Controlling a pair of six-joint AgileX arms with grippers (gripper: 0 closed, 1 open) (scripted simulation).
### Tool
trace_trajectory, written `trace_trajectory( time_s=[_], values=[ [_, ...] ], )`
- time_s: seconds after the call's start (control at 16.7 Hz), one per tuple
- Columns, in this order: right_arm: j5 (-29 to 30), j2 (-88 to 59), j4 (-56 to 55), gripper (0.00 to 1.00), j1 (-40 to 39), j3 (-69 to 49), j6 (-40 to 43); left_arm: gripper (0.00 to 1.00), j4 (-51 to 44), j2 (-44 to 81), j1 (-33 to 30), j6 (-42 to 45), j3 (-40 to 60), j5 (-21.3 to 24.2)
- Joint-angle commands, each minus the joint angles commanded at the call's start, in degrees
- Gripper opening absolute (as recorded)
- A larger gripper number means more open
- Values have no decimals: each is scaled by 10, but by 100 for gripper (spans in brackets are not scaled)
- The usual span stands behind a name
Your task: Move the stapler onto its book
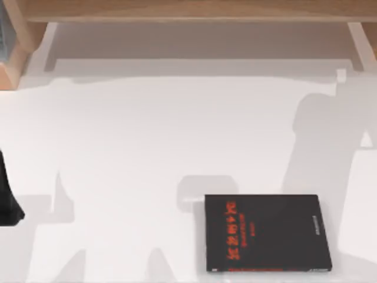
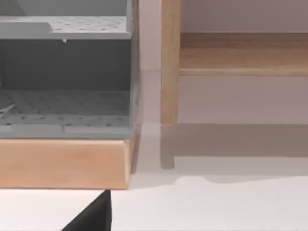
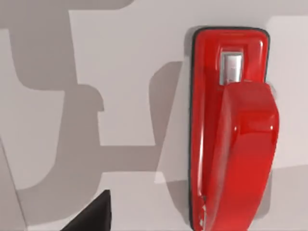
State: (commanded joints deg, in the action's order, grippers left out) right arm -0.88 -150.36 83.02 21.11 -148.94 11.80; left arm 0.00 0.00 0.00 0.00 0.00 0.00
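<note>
Right gripper (image 3: 91, 216): finger spread cannot be told, touches nothing. Stapler (image 3: 231, 130): glossy red, on table (image 3: 125, 62). Book (image 1: 266, 233): black, flat.

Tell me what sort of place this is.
Probably a simulated office desk: a white table with a wooden shelf frame along its far edge, a black book lying near the front right, a red stapler lying on the white surface, and a grey perforated tray on a wooden ledge.

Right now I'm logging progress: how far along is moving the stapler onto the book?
Nothing looks done: the book lies bare on the table. The right wrist view looks down on the stapler, resting ungrasped on the table. Grasping, carrying and placing remain.
</note>
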Motion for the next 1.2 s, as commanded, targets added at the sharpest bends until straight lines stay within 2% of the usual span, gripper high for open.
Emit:
trace_trajectory(
  time_s=[0.72, 1.2],
  values=[
    [0, 60, 11, 100, 8, 50, 9, 100, 0, 0, 0, 0, 0, 0],
    [-2, 47, -65, 100, 7, 117, 8, 100, 0, 0, 0, 0, 0, 0]
  ],
)
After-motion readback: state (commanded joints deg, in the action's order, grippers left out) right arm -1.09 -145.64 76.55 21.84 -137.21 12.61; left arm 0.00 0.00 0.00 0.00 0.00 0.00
